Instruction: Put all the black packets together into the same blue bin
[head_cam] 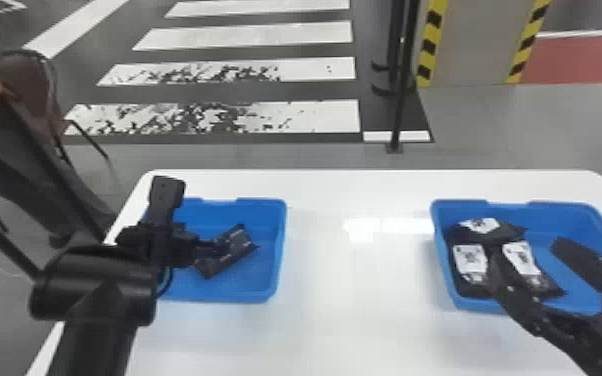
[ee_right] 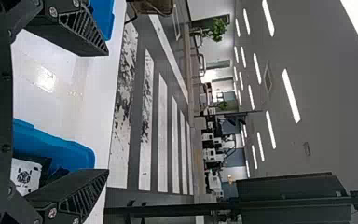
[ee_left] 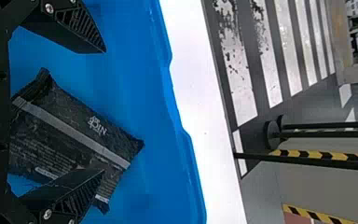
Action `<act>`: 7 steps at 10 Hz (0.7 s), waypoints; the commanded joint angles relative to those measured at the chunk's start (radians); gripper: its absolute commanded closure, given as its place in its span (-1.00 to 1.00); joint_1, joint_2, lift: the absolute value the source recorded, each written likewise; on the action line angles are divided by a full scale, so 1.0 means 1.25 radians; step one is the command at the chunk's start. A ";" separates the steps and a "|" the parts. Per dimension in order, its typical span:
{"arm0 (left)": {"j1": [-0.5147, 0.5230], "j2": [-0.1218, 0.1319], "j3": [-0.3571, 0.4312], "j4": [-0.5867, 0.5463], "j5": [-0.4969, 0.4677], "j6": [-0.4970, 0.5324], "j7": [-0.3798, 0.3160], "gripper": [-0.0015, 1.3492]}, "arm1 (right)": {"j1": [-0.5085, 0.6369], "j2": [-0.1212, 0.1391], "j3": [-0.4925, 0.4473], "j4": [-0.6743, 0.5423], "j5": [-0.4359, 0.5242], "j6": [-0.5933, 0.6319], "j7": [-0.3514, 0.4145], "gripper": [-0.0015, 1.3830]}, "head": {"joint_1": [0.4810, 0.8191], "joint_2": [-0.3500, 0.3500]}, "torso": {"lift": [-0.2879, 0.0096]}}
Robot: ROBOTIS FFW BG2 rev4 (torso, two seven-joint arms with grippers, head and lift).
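Observation:
My left gripper point(head_cam: 177, 245) is over the left blue bin point(head_cam: 277, 250), close to a black packet point(head_cam: 230, 250) lying slanted in it. In the left wrist view that black packet point(ee_left: 67, 130) lies partly behind one finger of the left gripper point(ee_left: 104, 112), whose fingers stand apart. Over the right blue bin point(head_cam: 443, 250) is my right gripper point(head_cam: 527, 247), open as well. Three black packets with white labels are in this bin: one at the back point(head_cam: 485, 226), two in front point(head_cam: 471, 265) point(head_cam: 524, 260). The right gripper point(ee_right: 107, 112) holds nothing in the right wrist view.
Both bins stand on a white table point(head_cam: 355, 280), with a wide strip of tabletop between them. A black pole point(head_cam: 399, 100) rises from the floor beyond the table's far edge. A person is off the table's left side.

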State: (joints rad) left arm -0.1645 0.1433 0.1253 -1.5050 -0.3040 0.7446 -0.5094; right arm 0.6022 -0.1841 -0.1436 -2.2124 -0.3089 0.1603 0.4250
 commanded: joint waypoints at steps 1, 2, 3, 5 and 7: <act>-0.026 0.009 0.011 0.039 -0.006 0.040 -0.013 -0.83 | -0.003 0.000 0.003 0.004 0.000 0.003 0.000 -0.81 | 0.27 0.37 | 0.20; -0.026 0.008 0.031 0.050 0.020 0.068 -0.024 -0.83 | -0.003 0.000 0.003 0.004 0.000 0.003 0.001 -0.81 | 0.27 0.40 | 0.20; -0.027 0.008 0.047 0.074 0.050 0.086 -0.037 -0.82 | -0.005 0.000 0.005 0.010 -0.002 0.007 0.001 -0.81 | 0.27 0.44 | 0.20; -0.026 0.008 0.048 0.094 0.101 0.095 -0.055 -0.83 | -0.007 0.000 0.006 0.014 0.000 0.013 0.004 -0.81 | 0.27 0.45 | 0.20; -0.024 -0.002 0.042 0.094 0.133 0.066 -0.056 -0.82 | -0.011 -0.001 0.010 0.021 0.000 0.017 0.007 -0.81 | 0.27 0.39 | 0.20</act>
State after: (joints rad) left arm -0.1932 0.1446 0.1798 -1.3880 -0.1443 0.8330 -0.5798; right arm 0.5915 -0.1856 -0.1338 -2.1897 -0.3091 0.1796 0.4333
